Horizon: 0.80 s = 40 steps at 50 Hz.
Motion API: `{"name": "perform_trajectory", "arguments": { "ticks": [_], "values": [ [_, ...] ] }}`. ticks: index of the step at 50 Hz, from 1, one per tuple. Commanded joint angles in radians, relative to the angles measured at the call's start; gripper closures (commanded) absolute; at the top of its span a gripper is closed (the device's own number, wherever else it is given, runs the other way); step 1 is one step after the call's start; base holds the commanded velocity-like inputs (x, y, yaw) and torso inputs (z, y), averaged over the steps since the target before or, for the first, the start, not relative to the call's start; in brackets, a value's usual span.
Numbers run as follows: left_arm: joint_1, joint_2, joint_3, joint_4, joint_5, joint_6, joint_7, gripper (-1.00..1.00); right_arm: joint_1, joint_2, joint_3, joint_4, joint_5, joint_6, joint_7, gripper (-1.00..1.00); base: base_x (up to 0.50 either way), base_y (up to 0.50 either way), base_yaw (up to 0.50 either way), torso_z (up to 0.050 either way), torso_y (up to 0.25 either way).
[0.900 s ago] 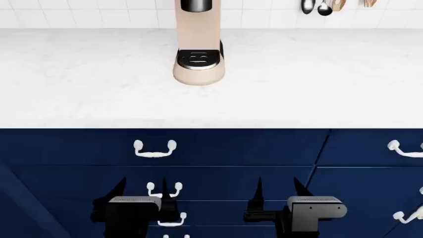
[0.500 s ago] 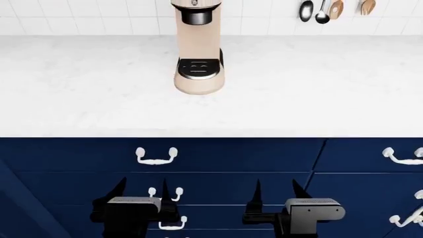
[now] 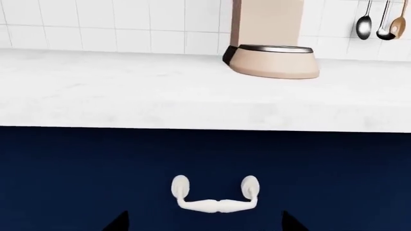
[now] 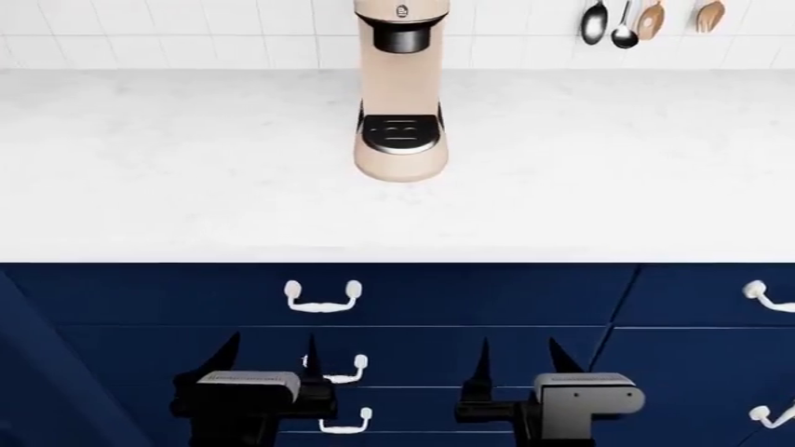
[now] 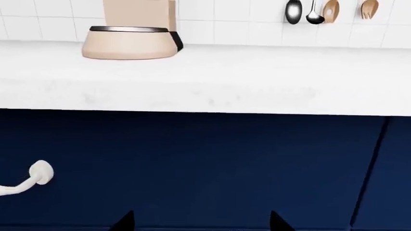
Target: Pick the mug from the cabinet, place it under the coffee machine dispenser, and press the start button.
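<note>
The mug is out of view. The beige coffee machine (image 4: 400, 102) stands at the back of the white counter, with its black dispenser (image 4: 401, 37) above the round black-and-chrome drip tray (image 4: 400, 132), which has nothing on it. A small dark mark (image 4: 401, 11) sits on the machine's head. My left gripper (image 4: 267, 358) and right gripper (image 4: 519, 358) hang open and holding nothing, low in front of the navy drawers. The left gripper (image 3: 202, 224) faces a white drawer handle (image 3: 215, 195). The right gripper (image 5: 200, 222) faces a plain navy front.
Navy cabinet fronts (image 4: 497, 298) with white handles (image 4: 323, 296) fill the space below the counter edge (image 4: 397, 253). Spoons and wooden utensils (image 4: 646, 19) hang on the tiled wall at the back right. The machine's base shows in both wrist views (image 3: 275, 60) (image 5: 130, 42).
The head view has shifted: the machine and counter now sit lower and further right, with more of the machine's head showing. Both grippers hold the same open pose.
</note>
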Motion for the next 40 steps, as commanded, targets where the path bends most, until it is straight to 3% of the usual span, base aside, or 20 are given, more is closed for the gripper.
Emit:
{"name": "perform_trajectory", "arguments": {
  "ticks": [1, 40],
  "values": [
    [0.002, -0.014, 0.009, 0.000, -0.026, 0.002, -0.011, -1.00, 0.007, 0.018, -0.036, -0.007, -0.035, 0.029, 0.039, -1.00, 0.00, 0.50, 0.00, 0.000, 0.000],
    [0.002, -0.047, 0.049, -0.025, -0.046, 0.055, -0.058, -1.00, 0.017, 0.053, -0.108, -0.022, -0.068, 0.082, 0.102, -1.00, 0.00, 0.50, 0.00, 0.000, 0.000]
  ]
}}
